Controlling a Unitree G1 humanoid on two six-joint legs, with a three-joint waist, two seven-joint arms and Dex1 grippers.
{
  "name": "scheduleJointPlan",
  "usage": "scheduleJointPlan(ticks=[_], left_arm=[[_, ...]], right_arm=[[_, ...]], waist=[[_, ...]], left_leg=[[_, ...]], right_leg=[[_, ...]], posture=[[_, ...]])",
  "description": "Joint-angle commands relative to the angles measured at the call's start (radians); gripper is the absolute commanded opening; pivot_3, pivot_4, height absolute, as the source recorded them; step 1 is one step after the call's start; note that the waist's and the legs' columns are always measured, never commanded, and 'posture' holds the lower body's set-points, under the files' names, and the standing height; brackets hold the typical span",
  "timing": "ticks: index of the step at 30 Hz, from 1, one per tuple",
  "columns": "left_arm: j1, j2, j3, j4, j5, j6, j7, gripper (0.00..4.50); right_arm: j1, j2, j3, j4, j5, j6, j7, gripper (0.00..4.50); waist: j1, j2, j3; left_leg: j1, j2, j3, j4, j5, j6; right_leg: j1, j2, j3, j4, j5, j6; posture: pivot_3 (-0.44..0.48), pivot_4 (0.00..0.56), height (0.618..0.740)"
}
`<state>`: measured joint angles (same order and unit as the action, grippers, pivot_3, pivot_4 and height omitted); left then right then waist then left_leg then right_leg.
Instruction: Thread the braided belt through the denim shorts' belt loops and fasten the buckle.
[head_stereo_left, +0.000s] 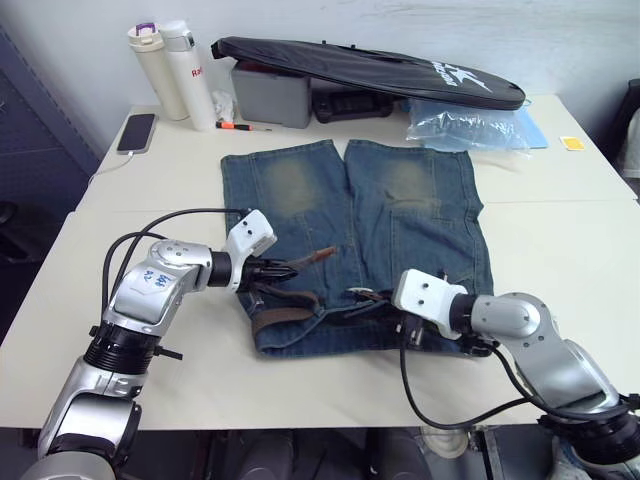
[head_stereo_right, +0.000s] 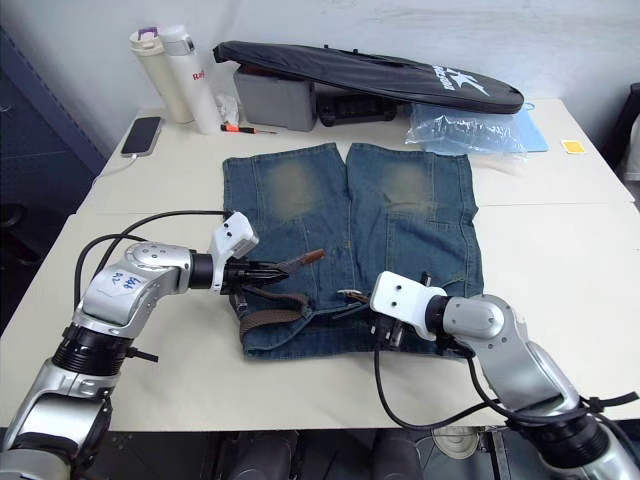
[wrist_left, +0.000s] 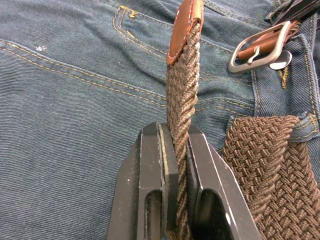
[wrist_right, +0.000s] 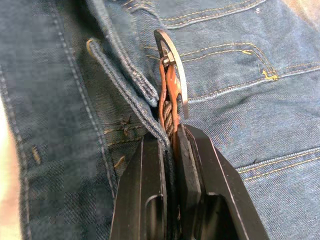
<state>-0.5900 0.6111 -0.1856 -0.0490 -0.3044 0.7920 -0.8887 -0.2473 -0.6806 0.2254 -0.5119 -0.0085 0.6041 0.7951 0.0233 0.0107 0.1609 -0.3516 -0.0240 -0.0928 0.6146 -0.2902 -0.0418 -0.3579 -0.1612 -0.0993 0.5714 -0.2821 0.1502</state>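
Most of the braided belt (head_stereo_left: 285, 318) lies hidden under the waistband of the denim shorts (head_stereo_left: 400, 230), and the right gripper (head_stereo_right: 385, 322) clamps the belt right behind the buckle (wrist_left: 260, 47).

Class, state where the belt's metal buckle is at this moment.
In the left wrist view the buckle lies on the denim shorts, just beyond the belt's leather tip. The right gripper clamps the braided belt right behind it.

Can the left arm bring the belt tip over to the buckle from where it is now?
Probably yes. The left gripper is shut on the braided belt just behind its tip, the buckle lies close by on the denim shorts, and nothing sits between them.
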Motion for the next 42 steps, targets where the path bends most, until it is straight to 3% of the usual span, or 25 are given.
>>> scheduleJointPlan(ticks=[1, 9, 18, 26, 34, 42], left_arm=[[-0.02, -0.027, -0.004, -0.06, -0.022, 0.027, 0.006, 0.0], [-0.056, -0.11, -0.014, -0.044, -0.008, 0.097, 0.079, 0.0], [-0.107, -0.191, -0.04, 0.01, 0.024, 0.114, 0.159, 0.0], [-0.107, -0.208, -0.064, 0.007, 0.045, 0.112, 0.175, 0.0], [-0.126, -0.266, -0.065, 0.019, 0.045, 0.124, 0.222, 0.0], [-0.166, -0.32, -0.056, 0.053, 0.042, 0.11, 0.245, 0.0]], right_arm=[[-0.028, 0.081, -0.086, 0.003, 0.015, 0.067, -0.118, 0.06], [-0.025, 0.203, -0.156, -0.056, 0.078, 0.252, -0.222, 0.06], [-0.033, 0.232, -0.139, -0.103, 0.118, 0.315, -0.267, 0.06], [-0.056, 0.28, -0.189, -0.12, 0.186, 0.381, -0.304, 0.06], [-0.06, 0.274, -0.164, -0.145, 0.225, 0.389, -0.314, 0.06], [-0.053, 0.152, -0.053, -0.154, 0.18, 0.344, -0.275, 0.06]], waist=[[0.0, 0.0, 0.0], [0.002, 0.0, 0.0], [0.0, 0.001, -0.001], [-0.001, 0.001, -0.001], [-0.001, 0.001, -0.001], [-0.001, 0.001, -0.001]], left_leg=[[0.0, 0.0, 0.0, 0.0, 0.0, 0.0], [0.0, 0.0, 0.0, 0.0, 0.0, 0.0], [0.0, 0.0, 0.001, 0.0, 0.0, 0.0], [0.0, 0.0, 0.001, 0.0, 0.0, 0.0], [0.0, 0.0, 0.003, 0.0, 0.0, 0.0], [0.0, 0.0, 0.004, 0.0, 0.0, 0.0]], right_leg=[[0.0, 0.0, 0.0, 0.0, 0.0, 0.0], [-0.001, 0.0, 0.001, 0.001, 0.0, 0.0], [-0.002, 0.0, 0.002, 0.002, 0.0, 0.0], [-0.002, 0.0, 0.003, 0.002, 0.0, 0.0], [-0.003, 0.0, 0.004, 0.002, 0.0, 0.0], [-0.003, 0.001, 0.005, 0.002, 0.0, 0.0]], posture=[[0.0, 0.15, 0.74], [0.0, 0.15, 0.74], [0.0, 0.15, 0.74], [0.0, 0.15, 0.74], [0.0, 0.15, 0.74], [0.0, 0.15, 0.74]])
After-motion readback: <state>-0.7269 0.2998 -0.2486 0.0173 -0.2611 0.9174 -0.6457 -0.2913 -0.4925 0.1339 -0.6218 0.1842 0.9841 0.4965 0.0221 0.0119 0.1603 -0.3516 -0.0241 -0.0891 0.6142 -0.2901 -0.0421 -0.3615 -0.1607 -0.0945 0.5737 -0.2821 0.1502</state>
